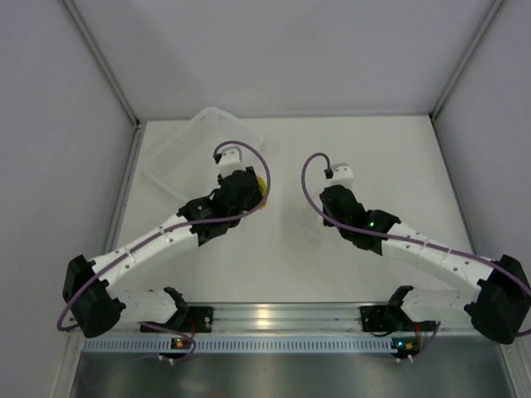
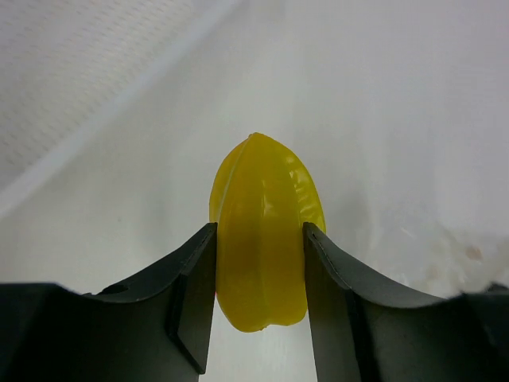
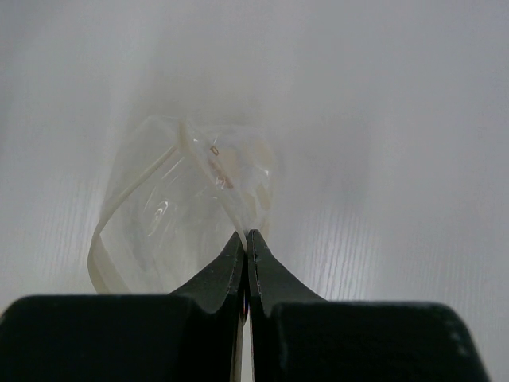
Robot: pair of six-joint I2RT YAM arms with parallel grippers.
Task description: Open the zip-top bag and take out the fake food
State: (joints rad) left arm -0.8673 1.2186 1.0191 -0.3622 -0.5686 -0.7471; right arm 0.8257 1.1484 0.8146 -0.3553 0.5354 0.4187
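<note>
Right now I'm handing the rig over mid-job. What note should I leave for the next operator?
Left gripper: shut on the fake food, held outside the bag, beside the tray.
Right gripper: shut on an edge of the zip-top bag, whose mouth gapes open; it looks empty.
Done: bag opened, food out.
Left: probably only to set the food down and release the bag.

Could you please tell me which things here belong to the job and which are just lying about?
Job: fake food, held in left gripper; zip-top bag, pinched by right gripper.
Also job: translucent tray, beyond the left gripper.
Lying about: nothing.
</note>
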